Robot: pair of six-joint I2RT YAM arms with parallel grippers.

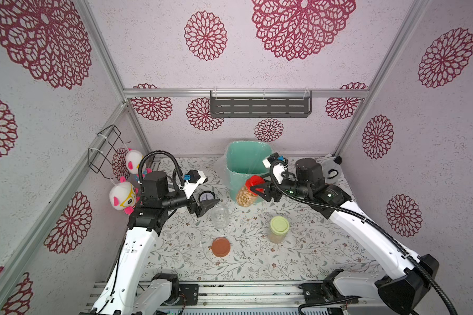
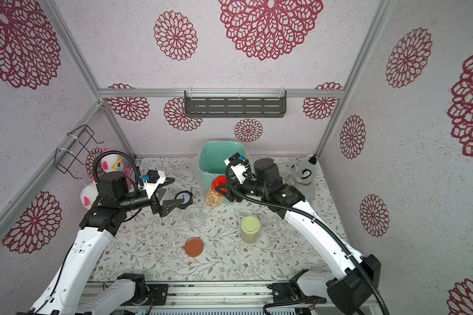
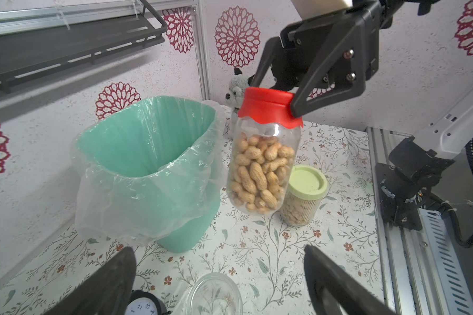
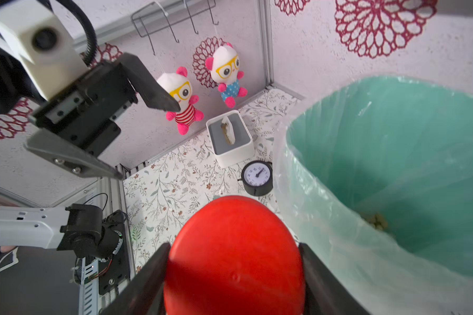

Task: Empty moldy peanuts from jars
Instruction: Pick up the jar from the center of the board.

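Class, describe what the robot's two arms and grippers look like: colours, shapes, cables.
Both arms, left arm and right arm, have white shells with black joints. A black corrugated cable loops along each. The left gripper and right gripper have black triangular fingers.

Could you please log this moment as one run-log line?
right claw: shut on red-lidded jar, lifted near bin | left claw: open, empty | uncapped jar: empty

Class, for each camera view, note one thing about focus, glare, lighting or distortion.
In both top views, wide-angle distortion makes the frame posts splay outward, and the light is even with faint shadows. In the left wrist view, the jar is sharp and the bin liner shows glare. In the right wrist view, the red lid is too close and looks soft.
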